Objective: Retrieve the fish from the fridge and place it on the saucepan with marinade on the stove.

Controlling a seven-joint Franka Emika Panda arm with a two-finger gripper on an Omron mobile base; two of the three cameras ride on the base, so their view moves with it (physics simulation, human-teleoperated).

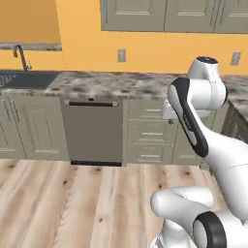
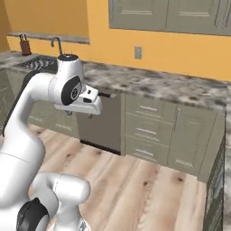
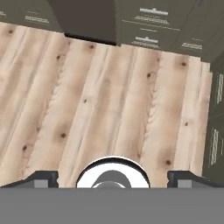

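The gripper (image 3: 113, 178) is hanging over the wooden floor (image 3: 109, 109) with its jaws spread wide and nothing between them; the two dark fingertips (image 3: 41, 179) are standing far apart at the near edge of the hand view. Fridge, saucepan, marinade and stove cannot be made out in these views. The left base view is showing a dishwasher (image 1: 93, 131) under the speckled counter (image 1: 111, 83), with a sink (image 1: 24, 79) and tap far left. The right base view is adding a knife block (image 2: 25, 45) at far left.
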